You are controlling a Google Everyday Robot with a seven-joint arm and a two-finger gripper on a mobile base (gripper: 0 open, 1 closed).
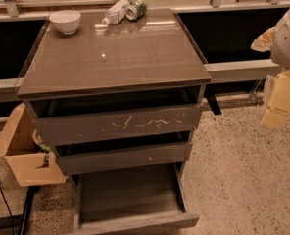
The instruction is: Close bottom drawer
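The bottom drawer [130,199] of the grey-brown cabinet [110,53] is pulled far out toward me. Its wood-grain floor shows and holds nothing, and its plain front panel [135,223] is at the lower edge of the view. The middle drawer front [125,158] and the wide scratched top drawer front [120,124] above it stand slightly out. My gripper [281,102], cream-yellow under a white arm part [288,33], hangs at the right edge of the view. It is well to the right of the cabinet, well above the cabinet top, and touches nothing.
On the cabinet top are a white bowl [65,21], a lying plastic bottle [115,12] and a green can [136,9]. An open cardboard box [22,155] and a black cable [0,190] are left of the cabinet. Speckled floor [243,180] lies to the right. A railed wall runs behind.
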